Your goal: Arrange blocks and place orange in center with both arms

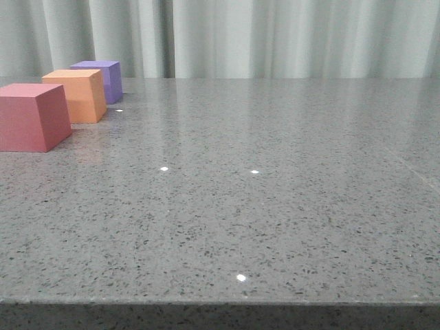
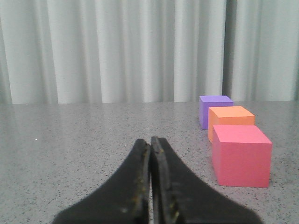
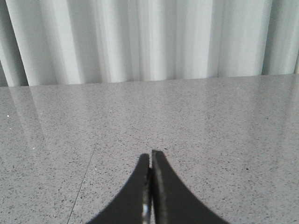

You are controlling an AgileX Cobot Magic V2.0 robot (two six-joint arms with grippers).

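Three cubes stand in a row at the table's left side in the front view: the red-pink cube nearest, the orange cube in the middle, the purple cube farthest. In the left wrist view the red-pink cube, the orange cube and the purple cube line up beside my left gripper, which is shut and empty, apart from them. My right gripper is shut and empty over bare table. Neither gripper shows in the front view.
The grey speckled table ends at a front edge near the camera. A pale pleated curtain hangs behind the table's far edge. A thin seam runs across the tabletop in the right wrist view.
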